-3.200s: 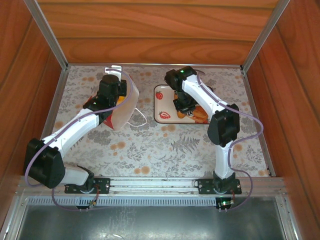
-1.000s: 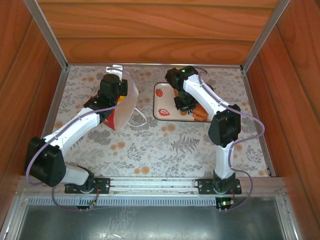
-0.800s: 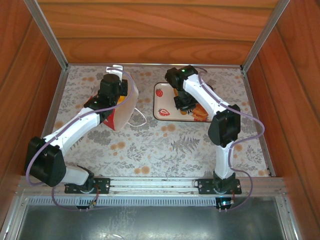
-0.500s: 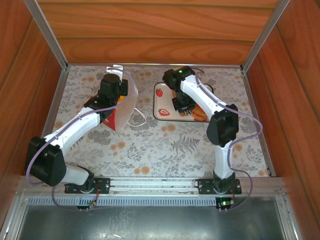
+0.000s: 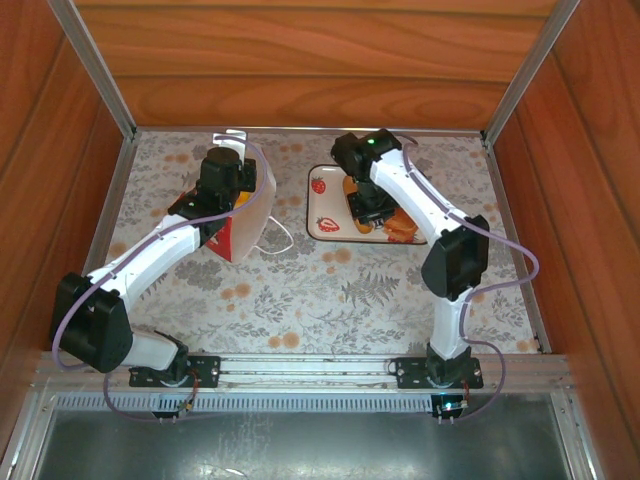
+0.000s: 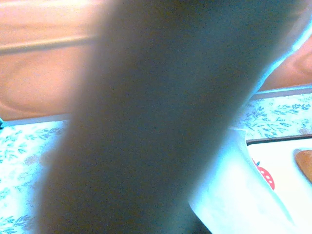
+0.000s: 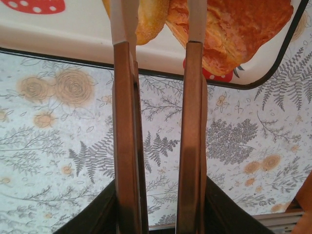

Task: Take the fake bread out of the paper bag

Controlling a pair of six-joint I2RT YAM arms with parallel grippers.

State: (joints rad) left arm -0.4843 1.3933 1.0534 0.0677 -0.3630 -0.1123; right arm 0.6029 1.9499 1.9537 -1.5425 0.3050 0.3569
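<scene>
Right pincer (image 7: 158,19) released, empty, tips over bread (image 7: 239,29) lying on tray (image 7: 73,34) | left pincer (image 5: 215,200) clenched, seemingly on paper bag (image 5: 250,215) rim, bag tilted on counter (image 5: 300,290) | advice: lift straight clear of bread before reaching for bag mouth | bag contents hidden

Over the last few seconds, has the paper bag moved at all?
No. The paper bag keeps its place on the floral table, its top corner just as close to the back rail.
</scene>
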